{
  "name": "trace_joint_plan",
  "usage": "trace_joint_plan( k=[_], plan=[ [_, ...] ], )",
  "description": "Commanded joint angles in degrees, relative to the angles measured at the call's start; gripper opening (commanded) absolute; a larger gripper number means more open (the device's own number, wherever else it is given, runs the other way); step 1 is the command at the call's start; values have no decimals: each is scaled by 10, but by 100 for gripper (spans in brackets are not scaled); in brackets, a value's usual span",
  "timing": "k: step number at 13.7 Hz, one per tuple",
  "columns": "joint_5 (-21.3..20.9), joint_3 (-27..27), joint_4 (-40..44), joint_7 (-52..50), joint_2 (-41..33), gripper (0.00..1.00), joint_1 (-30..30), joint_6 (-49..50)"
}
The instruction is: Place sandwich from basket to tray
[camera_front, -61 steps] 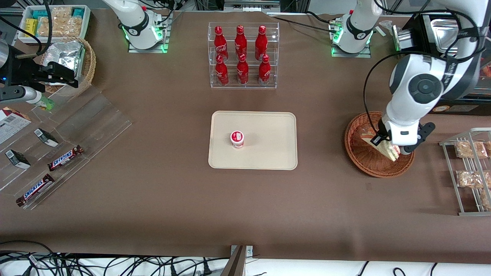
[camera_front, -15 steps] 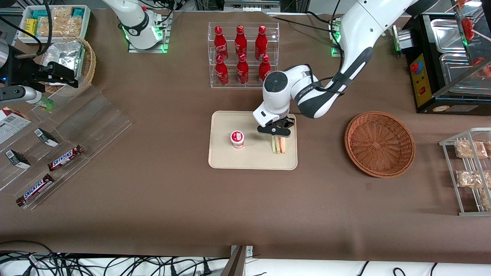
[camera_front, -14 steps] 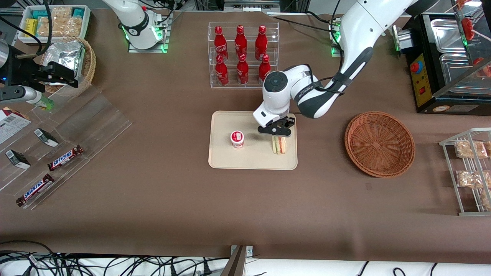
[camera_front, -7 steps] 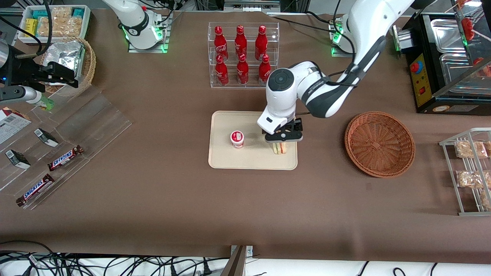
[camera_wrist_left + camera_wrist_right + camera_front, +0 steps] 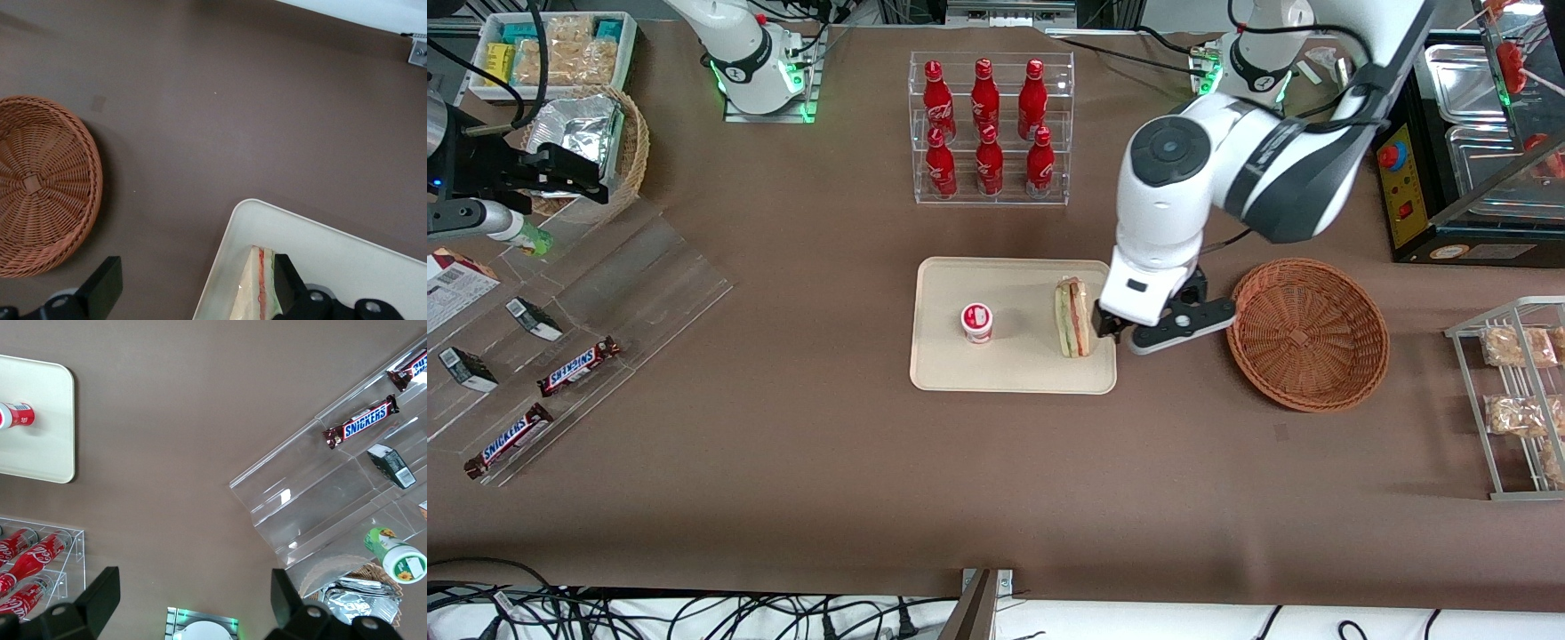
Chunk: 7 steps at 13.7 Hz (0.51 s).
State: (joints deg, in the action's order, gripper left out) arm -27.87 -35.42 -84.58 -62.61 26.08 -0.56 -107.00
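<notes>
Front view: sandwich on tray, spread claw beside basket.

A brown-covered table with black cables along its near edge

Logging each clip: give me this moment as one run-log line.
sandwich: on tray, beside cup | basket: empty | gripper: open, above the table between tray and basket

Table: brown, fills the frame.
Centre: tray.
Upper middle: bottle rack.
Working arm's end: basket.
Gripper: above the tray-basket gap, fingers spread.
</notes>
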Motion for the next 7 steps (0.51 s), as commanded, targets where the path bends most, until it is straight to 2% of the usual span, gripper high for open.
trace_joint_plan(
  k=[1,7],
  plan=[
    [31,-3,-1,-9,-38,100,23,20],
    [55,-3,-1,-1,-66,100,62,52]
  ],
)
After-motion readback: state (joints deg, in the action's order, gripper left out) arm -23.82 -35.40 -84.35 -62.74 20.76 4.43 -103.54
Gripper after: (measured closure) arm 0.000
